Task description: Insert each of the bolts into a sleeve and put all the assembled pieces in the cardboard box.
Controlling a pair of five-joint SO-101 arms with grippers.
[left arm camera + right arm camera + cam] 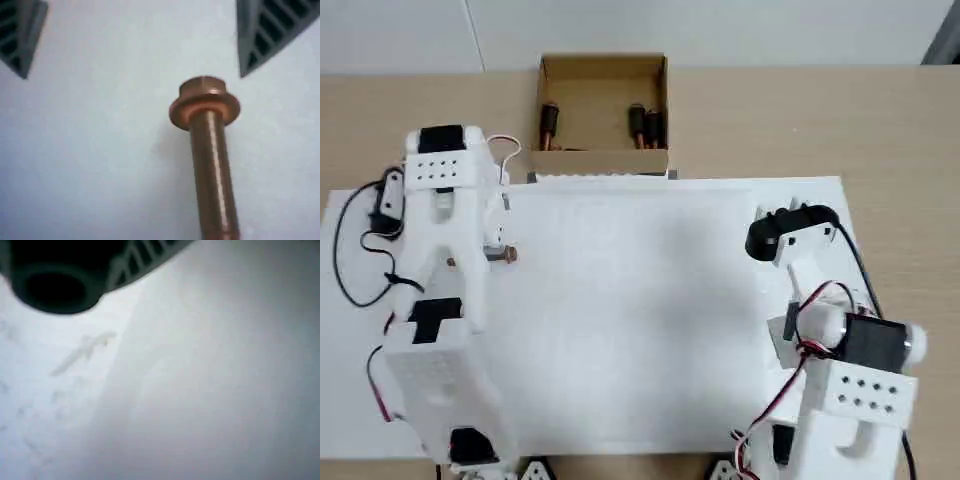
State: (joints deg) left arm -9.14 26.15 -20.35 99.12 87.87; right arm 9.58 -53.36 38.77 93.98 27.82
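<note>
A copper bolt [210, 150] lies flat on the white mat [640, 320], its flanged head between the two fingertips of my left gripper [132, 75]. That gripper is open and hovers just over the bolt without touching it. From above, the bolt [506, 255] shows at the mat's left side, beside the left gripper [496, 238]. At the mat's right side my right gripper [782, 236] is shut on a black sleeve [763, 240], held slightly above the mat. The sleeve's open end [54, 287] shows dark and round beside a ribbed finger [137, 257].
The open cardboard box [604, 158] stands at the back centre, past the mat's far edge, with three dark-and-copper assembled pieces [645, 125] inside. Black cables [360, 250] loop beside the left arm. Bare white mat stretches between the two arms.
</note>
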